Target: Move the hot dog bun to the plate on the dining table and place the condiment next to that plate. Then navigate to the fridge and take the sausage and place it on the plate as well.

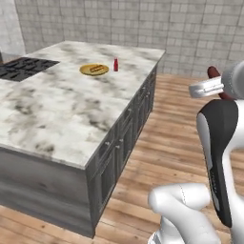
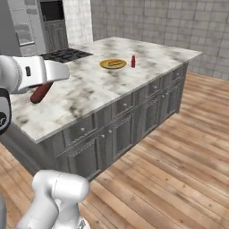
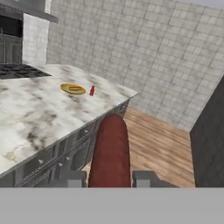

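My gripper (image 3: pixel 109 179) is shut on the sausage (image 3: pixel 109 148), a reddish-brown roll that sticks out forward between the two finger tips. From the right base view, the sausage (image 2: pixel 41 92) hangs under the hand over the near left part of the dining table (image 2: pixel 89 96). Far across the marble top lies the yellow plate (image 1: pixel 87 71) with the hot dog bun (image 1: pixel 97 69) on it. The red condiment (image 1: pixel 116 65) bottle stands upright just right of the plate. The hand view shows the plate (image 3: pixel 65 88), the bun (image 3: pixel 75 89) and the condiment (image 3: pixel 92 90) well ahead of the gripper.
A black cooktop (image 1: pixel 24 68) is set into the island's far left. Dark grey drawers (image 2: pixel 134 120) face a wide wooden floor (image 2: pixel 179 170). A tiled wall closes the back, and a dark wall oven (image 2: pixel 51 11) stands behind the island.
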